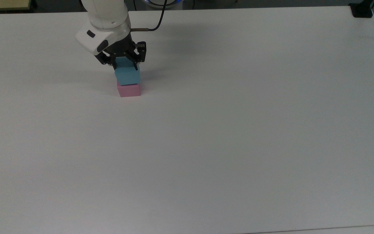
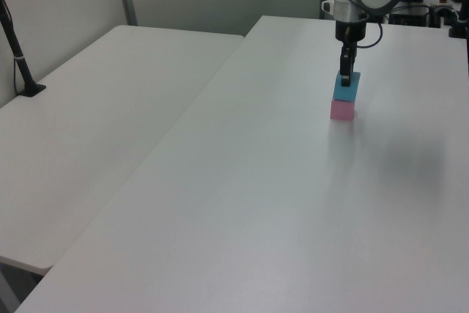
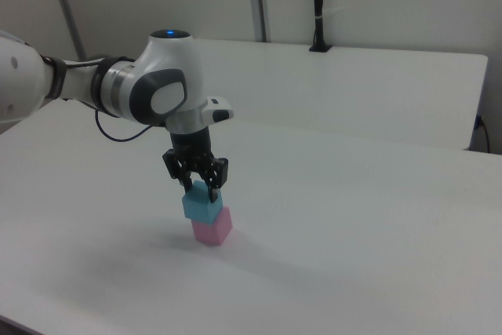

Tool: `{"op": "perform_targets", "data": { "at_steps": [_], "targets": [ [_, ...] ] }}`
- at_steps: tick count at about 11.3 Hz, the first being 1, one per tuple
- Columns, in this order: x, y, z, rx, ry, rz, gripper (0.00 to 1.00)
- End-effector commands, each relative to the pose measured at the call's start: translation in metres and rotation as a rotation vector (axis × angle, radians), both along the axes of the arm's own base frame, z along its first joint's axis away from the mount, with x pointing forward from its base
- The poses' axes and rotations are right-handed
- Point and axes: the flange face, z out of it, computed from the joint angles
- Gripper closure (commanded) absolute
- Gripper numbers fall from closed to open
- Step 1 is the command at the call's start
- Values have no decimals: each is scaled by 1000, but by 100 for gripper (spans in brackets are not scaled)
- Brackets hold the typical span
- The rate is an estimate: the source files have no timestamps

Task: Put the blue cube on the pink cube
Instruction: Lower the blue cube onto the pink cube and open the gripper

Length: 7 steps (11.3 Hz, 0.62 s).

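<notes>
- Table — white, smooth, matte; broad bare surface in the near part of the top view.
- Pink cube — pastel, matte, plain square faces; sits flat on the table toward the far side and the top view's left. Also seen in the left view and the right view.
- Blue cube — light sky-blue, matte, about the same size as the pink one; it sits directly on top of the pink cube, bottom face against pink top, turned slightly out of line with it in the right view.
- Hand — black two-finger unit on a white rounded wrist; the fingers are closed in against opposite sides of the blue cube's upper part, pointing straight down.
- Second white table — beyond, in the right view, carrying a black upright pole.
</notes>
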Motion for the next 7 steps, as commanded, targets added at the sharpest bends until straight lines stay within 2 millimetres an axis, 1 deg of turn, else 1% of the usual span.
{"op": "perform_targets", "data": {
  "at_steps": [1,3,5,6,7],
  "targets": [
    [4,2,-2,-29,-7,-36,18],
    [5,2,2,-36,-14,-91,0],
    [4,-1,12,-34,-25,-128,0],
    [5,-3,33,-30,-58,-165,0],
    [2,-4,58,-29,-54,-228,0]
  ]
}}
